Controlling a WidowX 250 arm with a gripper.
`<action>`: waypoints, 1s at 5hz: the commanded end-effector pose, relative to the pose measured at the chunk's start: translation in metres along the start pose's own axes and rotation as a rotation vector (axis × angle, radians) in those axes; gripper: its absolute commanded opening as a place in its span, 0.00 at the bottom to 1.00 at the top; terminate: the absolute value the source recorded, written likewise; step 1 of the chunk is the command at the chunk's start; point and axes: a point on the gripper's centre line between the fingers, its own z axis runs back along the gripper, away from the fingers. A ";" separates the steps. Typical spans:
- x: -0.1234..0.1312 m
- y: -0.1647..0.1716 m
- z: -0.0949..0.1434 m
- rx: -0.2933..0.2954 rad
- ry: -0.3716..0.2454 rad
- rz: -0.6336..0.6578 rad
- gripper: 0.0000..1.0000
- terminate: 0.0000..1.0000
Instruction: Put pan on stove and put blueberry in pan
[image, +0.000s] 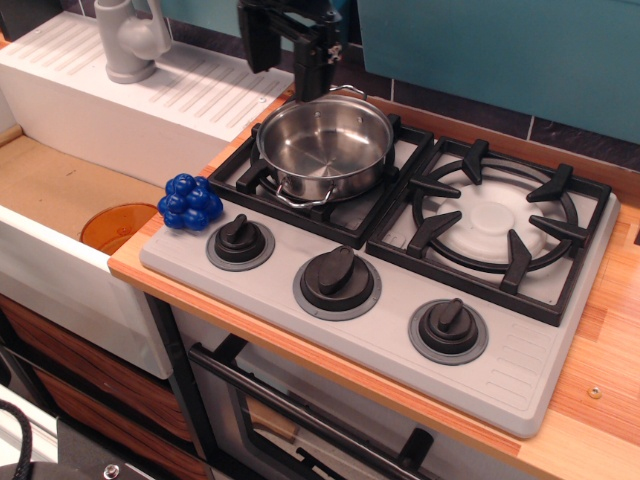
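The pan sits on the stove, square on the burner grate furthest from the plain wooden end of the counter, and it is empty. So the first half of the job looks done to me. The gripper hangs above the pan's far rim, its two black fingers spread apart and holding nothing, clear of the steel.

The blueberry lies just off the stove's corner, beside the knob nearest that corner, resting on the wooden counter strip right at the edge above the sink. Down in the sink, just below the berry, is an orange disc. A grey tap stands on the white drainboard beyond the pan.

What worries me is where that berry rests. It is a lumpy, glossy cluster perched at the counter's lip, so if the fingers come down off-centre, or one fingertip touches before the other, I reckon it could roll or get shoved over into the sink next to the disc. A pinch on a single outer ball might slip off too. On the way back, a low carry could clip the pan's near wire handle and nudge the pan off its grate.
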 end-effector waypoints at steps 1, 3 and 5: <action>0.007 0.005 0.029 0.047 -0.076 0.007 1.00 0.00; -0.019 0.008 0.031 0.078 -0.111 0.071 1.00 0.00; -0.056 0.020 0.017 0.089 -0.228 0.086 1.00 0.00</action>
